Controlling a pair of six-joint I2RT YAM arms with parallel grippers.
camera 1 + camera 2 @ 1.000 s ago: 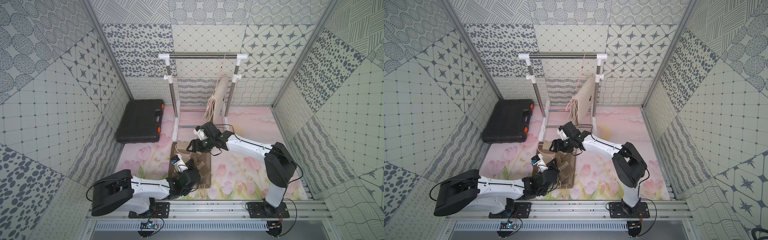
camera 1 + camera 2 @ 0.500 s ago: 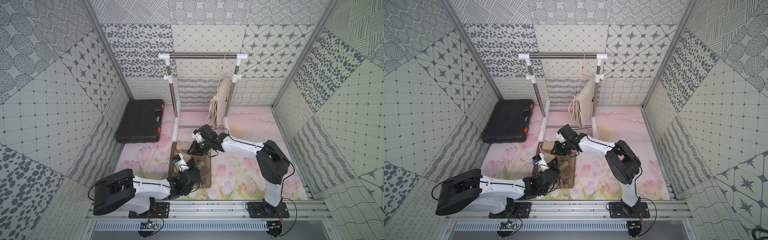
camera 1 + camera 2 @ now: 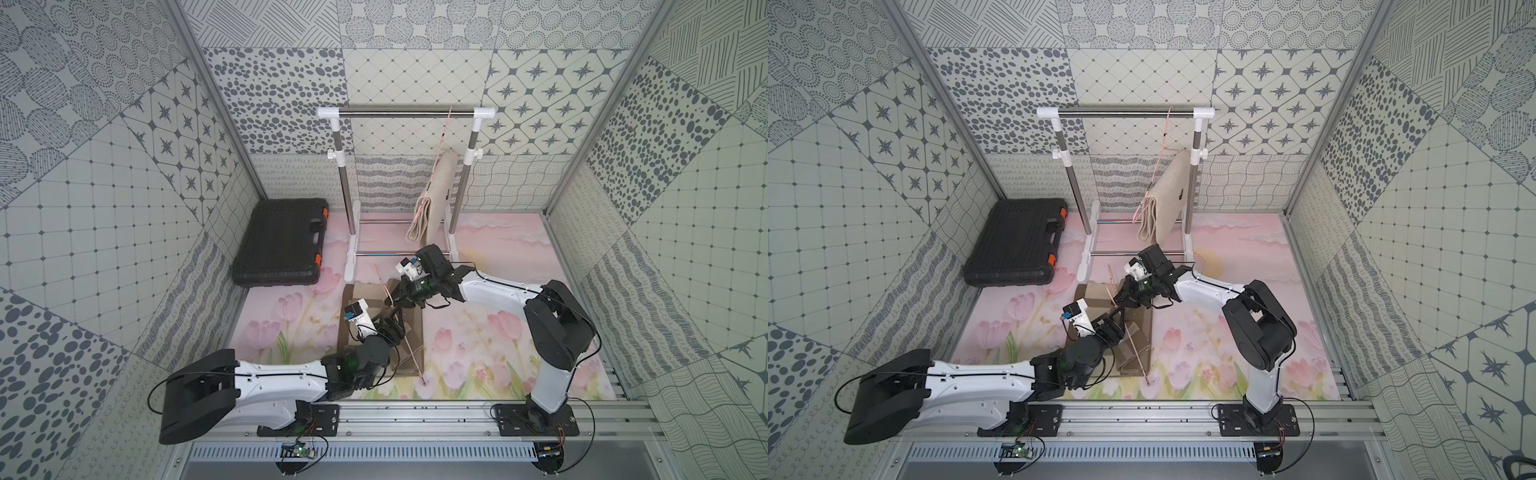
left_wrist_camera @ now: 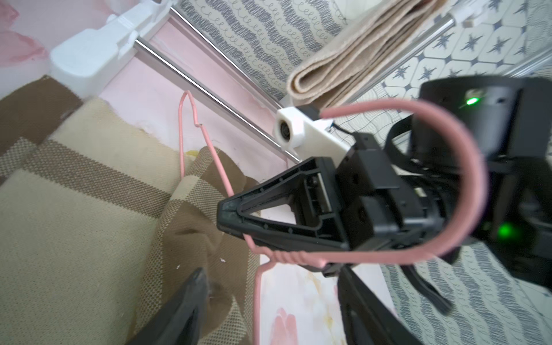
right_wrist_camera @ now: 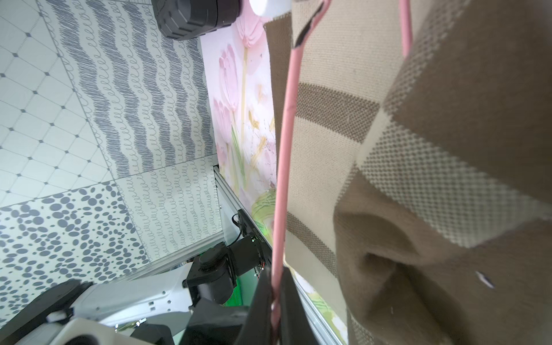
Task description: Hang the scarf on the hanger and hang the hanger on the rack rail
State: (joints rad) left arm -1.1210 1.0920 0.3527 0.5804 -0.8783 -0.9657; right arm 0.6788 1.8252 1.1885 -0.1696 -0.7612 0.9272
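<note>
A: What does the right gripper (image 4: 227,216) have hold of?

B: The pink hanger (image 4: 286,256). Its jaws are pinched tight on the wire just beside the twist under the hook. The right wrist view shows the same pinch.

A: And the left gripper (image 4: 268,298)?

B: Its jaws are spread wide with nothing between them. It hovers low over the scarf (image 4: 89,209), just beside that twist.

A: Where is the scarf?

B: It lies flat on the table (image 3: 478,332), brown and cream, between the two arms. The hanger is held up on edge above it, and one fold covers part of a hanger arm, so it looks only partly threaded.

A: Which way does the hanger run?

B: In a top view its long axis runs from the near edge toward the rack (image 3: 405,112). The right gripper holds it just beside the twist, and the scarf lies under that gripper, on the left arm's side.

A: So the next move turns on what?

B: Probably this: the right arm is nearer the rack and would do the lifting. The left is nearer the loose cloth and could draw it across the wire. If the hanger is lifted higher too early, that fold could slide off.
</note>
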